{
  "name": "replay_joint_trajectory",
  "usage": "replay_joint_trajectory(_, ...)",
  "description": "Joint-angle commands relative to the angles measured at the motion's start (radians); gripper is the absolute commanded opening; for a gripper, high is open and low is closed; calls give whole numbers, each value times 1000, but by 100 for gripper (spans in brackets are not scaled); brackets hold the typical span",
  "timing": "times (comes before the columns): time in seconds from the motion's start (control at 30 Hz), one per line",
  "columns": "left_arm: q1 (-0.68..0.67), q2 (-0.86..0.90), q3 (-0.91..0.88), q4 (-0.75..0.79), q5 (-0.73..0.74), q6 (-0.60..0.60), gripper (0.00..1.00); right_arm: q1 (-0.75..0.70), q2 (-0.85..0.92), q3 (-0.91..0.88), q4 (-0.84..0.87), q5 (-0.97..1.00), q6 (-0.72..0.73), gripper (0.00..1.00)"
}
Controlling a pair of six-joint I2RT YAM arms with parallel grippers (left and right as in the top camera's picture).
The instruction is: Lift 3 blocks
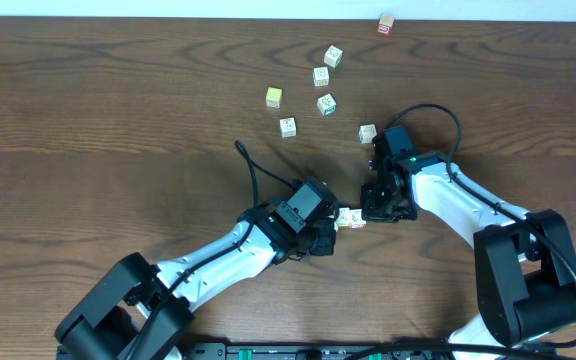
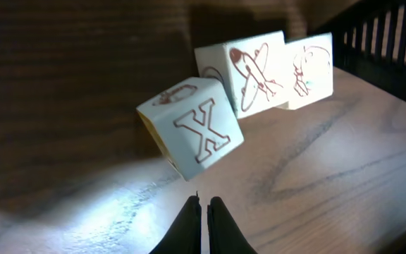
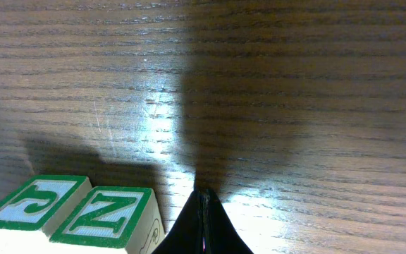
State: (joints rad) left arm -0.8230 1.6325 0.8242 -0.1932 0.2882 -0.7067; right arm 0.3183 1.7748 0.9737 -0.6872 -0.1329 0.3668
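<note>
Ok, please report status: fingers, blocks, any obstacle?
Shut: left fingers, right fingers. Three blocks in a row between them, none gripped. Spare cubes lie apart.

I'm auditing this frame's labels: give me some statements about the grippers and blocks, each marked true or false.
1. The left gripper and right gripper are both shut. True.
2. The left gripper pinches the X block. False: its fingers are closed on nothing; the block sits ahead of them.
3. The X block stands alone. False: the airplane block sits directly beside it.
4. The green Z block has a green-bordered neighbour beside it. True.
</note>
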Motion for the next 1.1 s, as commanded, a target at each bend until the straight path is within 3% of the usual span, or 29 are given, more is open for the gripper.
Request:
replay_joint_trajectory(0.0,-16,13,-16,5,13,-1,8,3,30,-23,-1,76,-5,1)
replay_joint_trajectory(1.07,-16,94,-16,91,-39,-2,8,3,30,-23,-2,76,-5,1)
